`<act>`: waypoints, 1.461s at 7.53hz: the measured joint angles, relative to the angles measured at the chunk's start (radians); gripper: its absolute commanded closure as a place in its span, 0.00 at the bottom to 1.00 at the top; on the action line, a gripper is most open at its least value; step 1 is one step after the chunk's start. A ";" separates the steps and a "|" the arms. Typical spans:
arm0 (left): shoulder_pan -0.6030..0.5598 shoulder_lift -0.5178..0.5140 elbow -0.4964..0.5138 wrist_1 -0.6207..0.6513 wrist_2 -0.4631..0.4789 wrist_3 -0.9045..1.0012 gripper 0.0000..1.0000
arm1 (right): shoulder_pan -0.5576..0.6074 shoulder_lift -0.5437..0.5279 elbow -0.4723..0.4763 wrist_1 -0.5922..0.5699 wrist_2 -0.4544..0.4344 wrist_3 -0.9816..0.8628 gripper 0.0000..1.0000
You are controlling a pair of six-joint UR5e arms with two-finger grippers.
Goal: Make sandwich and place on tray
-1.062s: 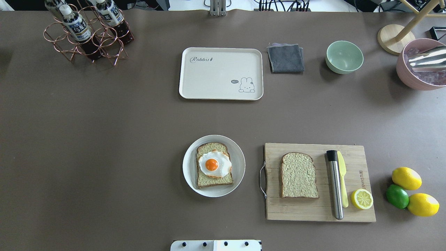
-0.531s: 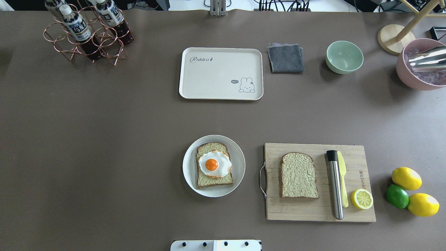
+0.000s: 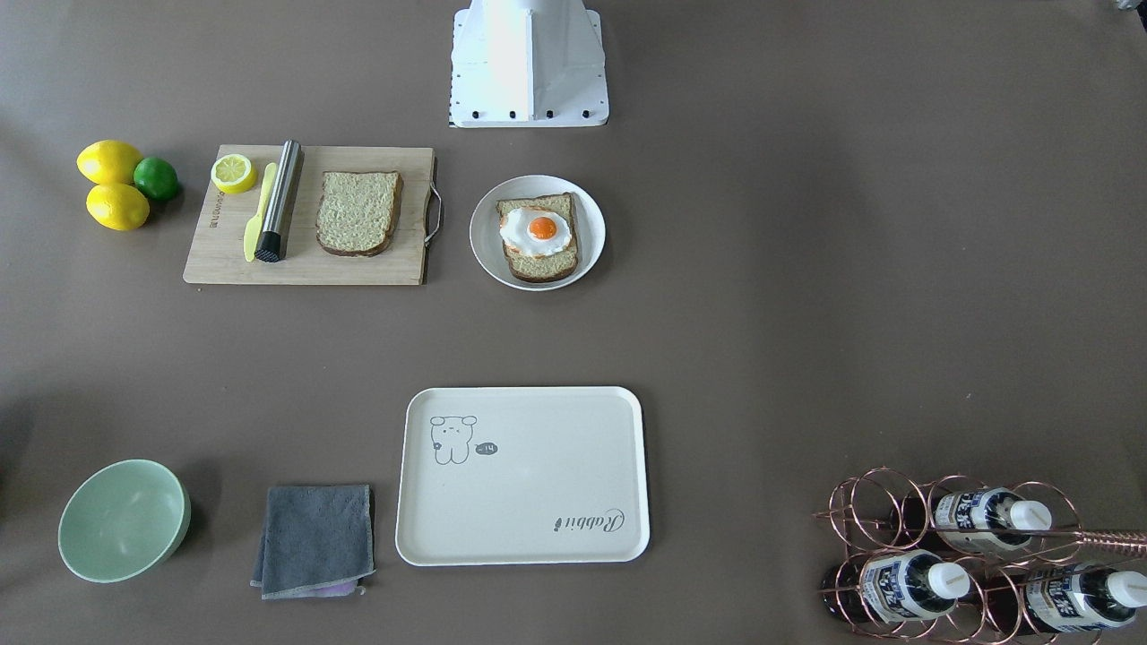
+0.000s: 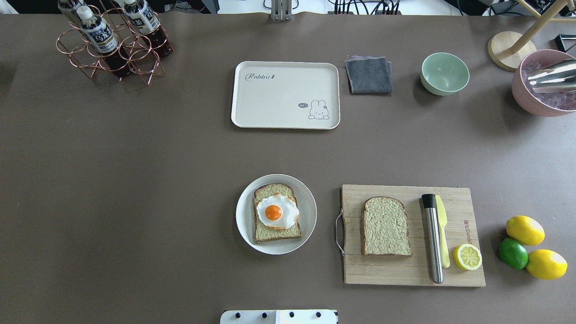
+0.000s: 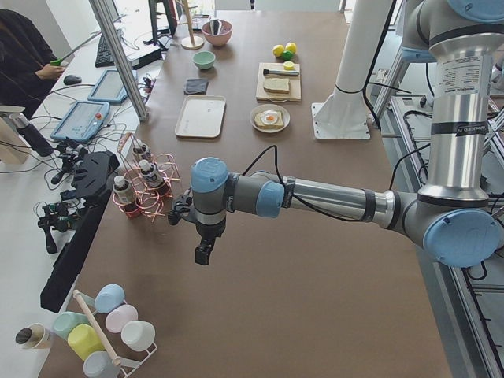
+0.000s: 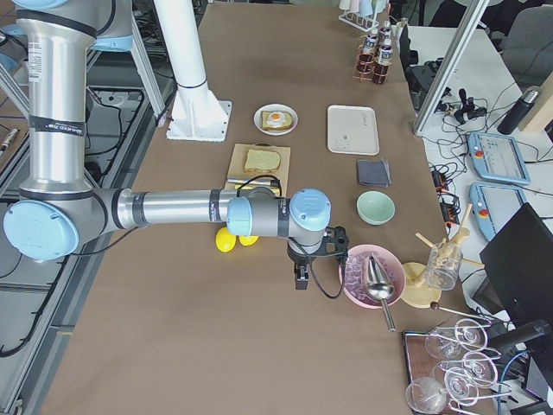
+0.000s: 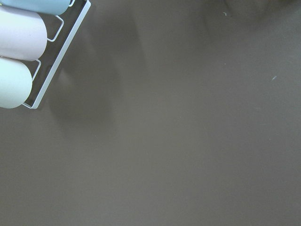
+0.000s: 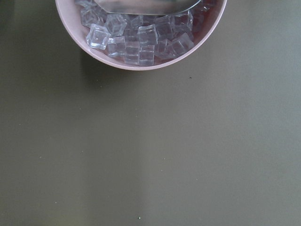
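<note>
- In the front-facing view, the brown table (image 3: 806,313) carries the tray (image 3: 538,484) on the operators' side. It is well apart from the white plate (image 3: 482,246) near the robot's base.
- On that plate lies the lower slice (image 3: 547,262) with the fried egg (image 3: 536,230) on top. The second slice (image 3: 357,211) lies flat on the cutting board (image 3: 305,269), just beside the plate.
- In the overhead view, I see the egg uncovered and the two slices apart, with the tray on the far side of the table from both.
- In the exterior left view, my left gripper (image 5: 203,253) hangs fingers-down over the table near the bottle rack (image 5: 146,189). I cannot tell its opening, but it holds nothing.
- In the exterior right view, my right gripper (image 6: 301,278) hangs just beside the pink bowl (image 6: 371,277). Again I cannot tell its opening.
- The left wrist view shows table and pastel cups (image 7: 19,42) in one corner.
- The right wrist view shows the pink bowl's rim and the ice cubes (image 8: 136,42) in it.
</note>
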 measured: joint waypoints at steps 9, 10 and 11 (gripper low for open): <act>0.000 0.001 -0.007 -0.001 0.000 0.000 0.02 | 0.000 -0.009 -0.018 0.002 0.040 -0.013 0.00; 0.000 0.001 -0.008 -0.001 0.000 0.000 0.02 | 0.000 -0.009 -0.020 0.002 0.035 -0.013 0.00; 0.001 0.001 -0.006 -0.002 0.000 0.000 0.02 | 0.000 -0.009 -0.020 0.003 0.031 -0.013 0.00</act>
